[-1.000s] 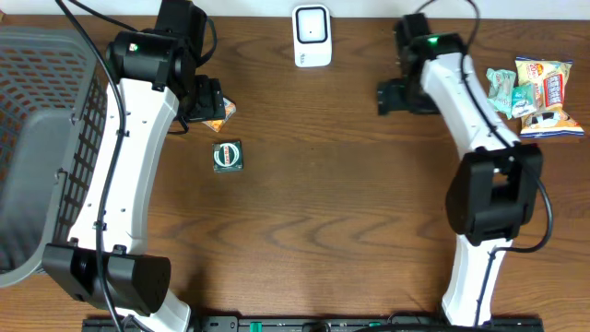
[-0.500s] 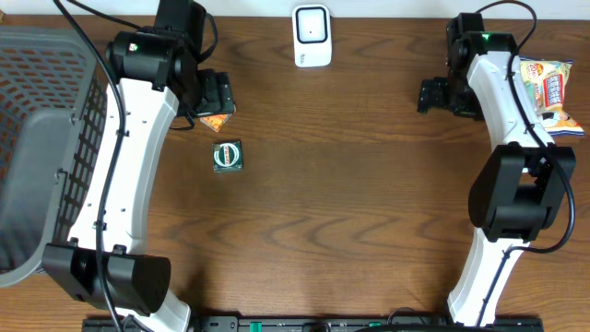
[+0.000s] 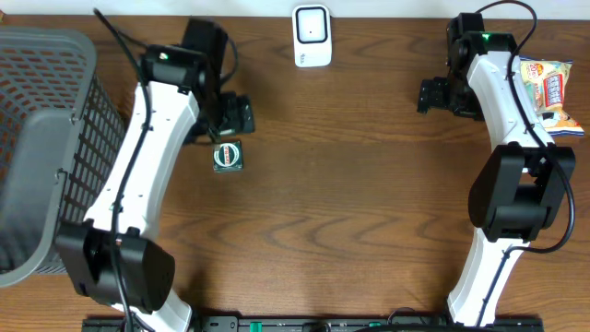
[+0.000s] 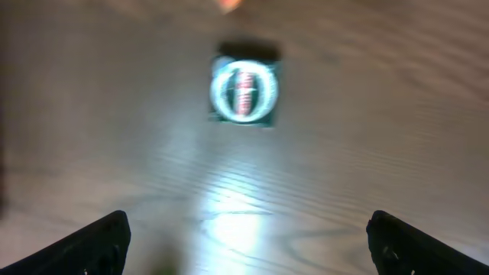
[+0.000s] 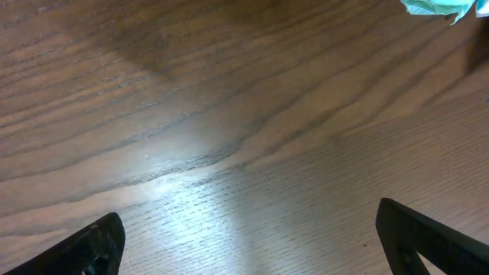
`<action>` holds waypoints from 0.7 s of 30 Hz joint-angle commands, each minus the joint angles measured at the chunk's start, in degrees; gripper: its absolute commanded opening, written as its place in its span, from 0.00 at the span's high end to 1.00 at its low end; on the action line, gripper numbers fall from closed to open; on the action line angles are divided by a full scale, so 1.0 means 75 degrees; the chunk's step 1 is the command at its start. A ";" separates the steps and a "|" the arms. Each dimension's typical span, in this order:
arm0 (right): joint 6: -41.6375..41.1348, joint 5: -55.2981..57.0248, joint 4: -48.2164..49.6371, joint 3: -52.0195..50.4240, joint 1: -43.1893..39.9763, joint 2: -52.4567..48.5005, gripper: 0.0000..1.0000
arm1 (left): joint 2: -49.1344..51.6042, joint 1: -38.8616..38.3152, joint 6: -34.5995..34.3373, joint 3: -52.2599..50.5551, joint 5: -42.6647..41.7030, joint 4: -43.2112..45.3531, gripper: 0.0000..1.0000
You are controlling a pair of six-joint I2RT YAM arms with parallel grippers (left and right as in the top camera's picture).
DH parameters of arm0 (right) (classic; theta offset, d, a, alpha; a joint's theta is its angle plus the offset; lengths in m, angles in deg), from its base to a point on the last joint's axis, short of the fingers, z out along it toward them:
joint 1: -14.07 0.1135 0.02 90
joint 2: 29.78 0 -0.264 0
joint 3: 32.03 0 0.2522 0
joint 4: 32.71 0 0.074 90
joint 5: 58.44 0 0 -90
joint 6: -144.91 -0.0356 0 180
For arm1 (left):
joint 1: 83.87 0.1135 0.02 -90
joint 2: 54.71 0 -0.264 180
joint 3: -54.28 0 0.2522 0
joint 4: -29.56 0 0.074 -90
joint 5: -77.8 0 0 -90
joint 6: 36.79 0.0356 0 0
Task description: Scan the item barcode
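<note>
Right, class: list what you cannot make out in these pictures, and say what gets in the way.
- Green packet: left wrist view is blurred, so its print is unreadable; in the overhead view it is too small.
- Orange scrap: left wrist view, cut by the top edge and blurred.
- Snack bags: overhead view, partly behind the right arm.
- Teal wrapper: right wrist view, cut by the top edge.

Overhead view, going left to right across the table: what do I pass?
In order: basket → green packet → scanner → right gripper → snack bags. The left gripper overlaps the packet's span, so it is left out.
</note>
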 commanded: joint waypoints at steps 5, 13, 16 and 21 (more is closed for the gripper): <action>-0.0009 0.0090 -0.0003 -0.0026 0.0015 0.0090 0.01 | 0.0131 0.0041 -0.0568 -0.1189 0.0787 0.1014 0.19; -0.0009 0.0090 -0.0003 -0.0026 0.0015 0.0090 0.01 | 0.0146 0.0041 -0.0577 -0.1941 0.0656 0.2238 0.19; -0.0009 0.0090 -0.0003 -0.0026 0.0015 0.0090 0.01 | 0.0143 0.0041 -0.0574 -0.1941 0.0562 0.2264 0.19; -0.0009 0.0090 -0.0003 -0.0026 0.0015 0.0090 0.01 | 0.0166 0.0055 -0.0568 -0.1944 0.0775 0.2460 0.19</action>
